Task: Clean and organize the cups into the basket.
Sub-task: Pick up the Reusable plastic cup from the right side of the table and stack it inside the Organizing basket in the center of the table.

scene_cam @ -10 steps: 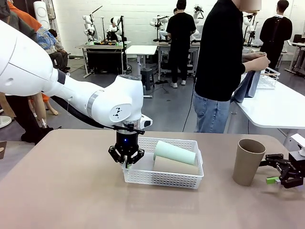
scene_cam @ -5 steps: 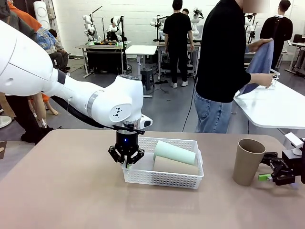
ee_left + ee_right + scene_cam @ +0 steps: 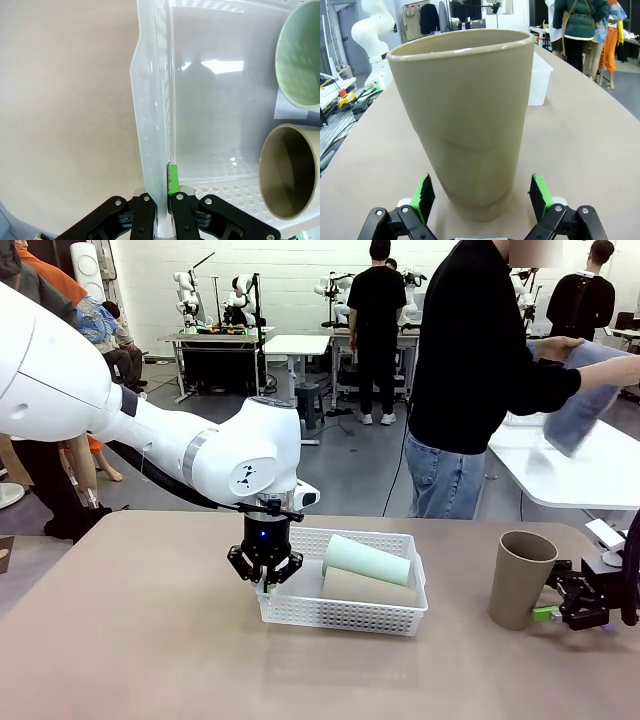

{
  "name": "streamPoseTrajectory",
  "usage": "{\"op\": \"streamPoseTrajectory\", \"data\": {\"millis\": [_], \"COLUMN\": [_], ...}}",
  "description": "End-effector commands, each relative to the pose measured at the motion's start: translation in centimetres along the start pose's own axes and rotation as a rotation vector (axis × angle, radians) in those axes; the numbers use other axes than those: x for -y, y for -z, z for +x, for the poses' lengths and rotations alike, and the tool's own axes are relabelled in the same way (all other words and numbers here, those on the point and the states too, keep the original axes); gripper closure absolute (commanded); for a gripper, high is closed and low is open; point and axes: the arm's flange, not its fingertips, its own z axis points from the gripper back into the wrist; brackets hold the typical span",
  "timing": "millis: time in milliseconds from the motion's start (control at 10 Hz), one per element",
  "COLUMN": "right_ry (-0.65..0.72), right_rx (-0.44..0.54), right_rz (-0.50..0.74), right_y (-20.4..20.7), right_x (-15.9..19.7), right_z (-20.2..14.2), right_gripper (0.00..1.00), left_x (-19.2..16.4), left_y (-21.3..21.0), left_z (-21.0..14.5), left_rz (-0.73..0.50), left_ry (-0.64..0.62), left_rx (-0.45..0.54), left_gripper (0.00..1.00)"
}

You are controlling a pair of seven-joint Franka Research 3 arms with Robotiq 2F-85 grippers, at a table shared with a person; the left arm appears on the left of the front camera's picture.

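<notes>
Three tapered matte cups: pale mint-green cup and tan cup lie in the one white lattice-mesh plastic basket; second tan cup stands upright on the brown table, off to the basket's right. Left gripper pinches the basket's side wall. Right gripper is spread either side of the upright cup's base.

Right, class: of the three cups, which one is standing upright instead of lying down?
The tan cup on the table by the right gripper; the mint cup and the other tan cup lie sideways in the basket.

Table: basket, upright tan cup
</notes>
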Motion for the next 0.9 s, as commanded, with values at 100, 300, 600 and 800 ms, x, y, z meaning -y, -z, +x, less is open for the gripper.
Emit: {"op": "streamPoseTrajectory", "data": {"millis": [100,300,600,800], "right_ry": [-0.031,-0.048,-0.072,-0.084], "right_rx": [0.008,0.016,0.042,0.038], "right_rz": [-0.021,0.001,0.049,0.06], "right_y": [2.6,3.8,4.4,4.2], "right_x": [-0.2,-0.3,-0.6,-0.6], "right_z": [0.0,0.2,0.3,0.2], "right_gripper": [0.0,0.0,0.09,0.69], "left_x": [-0.1,-0.1,-0.1,-0.1], "left_y": [0.4,0.4,0.4,0.4], "left_z": [-0.1,-0.1,-0.1,-0.1], "left_rz": [0.011,0.011,0.011,0.011], "left_ry": [0.008,0.008,0.008,0.008], "left_rx": [0.0,0.0,0.0,0.0], "left_gripper": [1.0,1.0,1.0,1.0]}}
